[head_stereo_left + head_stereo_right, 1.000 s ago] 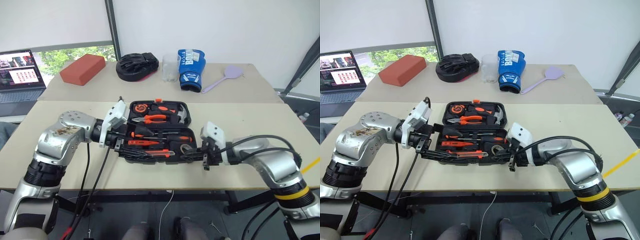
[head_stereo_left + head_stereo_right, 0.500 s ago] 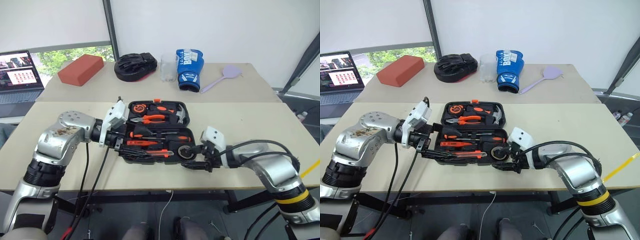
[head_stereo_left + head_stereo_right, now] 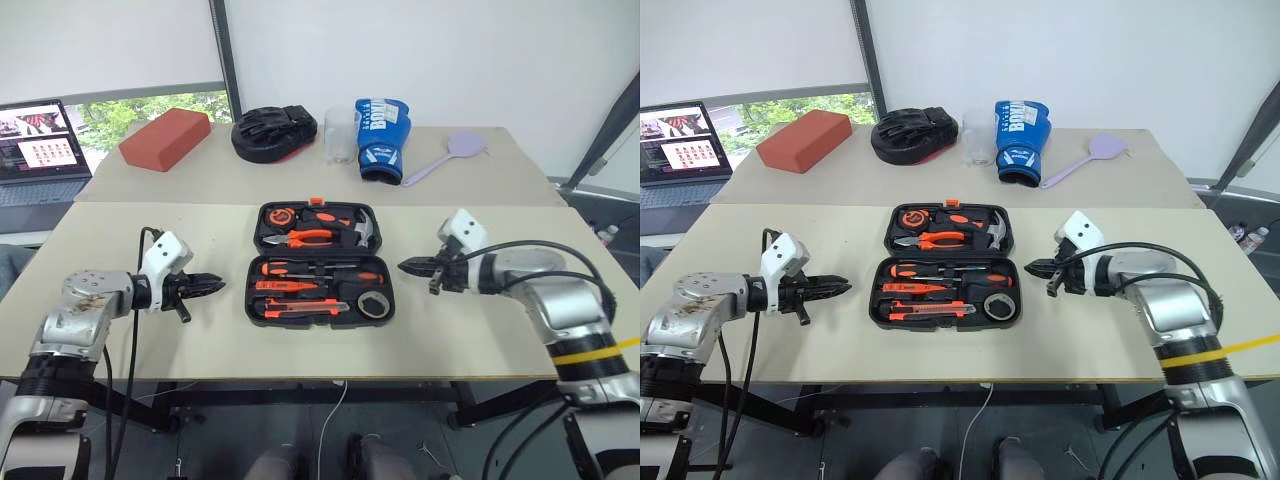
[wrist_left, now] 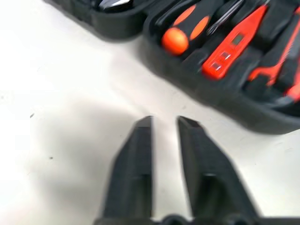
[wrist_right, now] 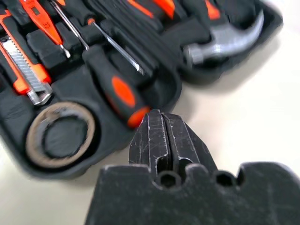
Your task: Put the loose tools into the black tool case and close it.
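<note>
The black tool case [image 3: 249,300] lies open and flat in the middle of the near table. Its front half holds two black-and-orange screwdrivers [image 3: 275,269] [image 5: 117,91], the slim orange tester [image 3: 275,286], the utility knife [image 3: 295,308] and the tape roll [image 3: 372,305], each in a slot. My left gripper [image 3: 205,285] hovers just left of the case, pointing at it, shut on nothing, its fingers [image 4: 140,140] nearly together. My right gripper [image 3: 412,267] is off the case's right side, shut and empty, also aimed at the case [image 5: 160,117].
Orange pliers [image 3: 305,238], a hammer [image 3: 362,232] and a tape measure [image 3: 280,214] sit in the case's far half. On the far table are a red brick [image 3: 165,138], a black mitt [image 3: 273,132], a clear cup [image 3: 341,135], a blue boxing glove [image 3: 381,140] and a lilac paddle [image 3: 447,158]. A laptop [image 3: 35,140] stands at far left.
Both grippers have left the case's edges and pulled out sideways, left one to the left, right one to the right, and shut. The tape roll now lies in its slot.
</note>
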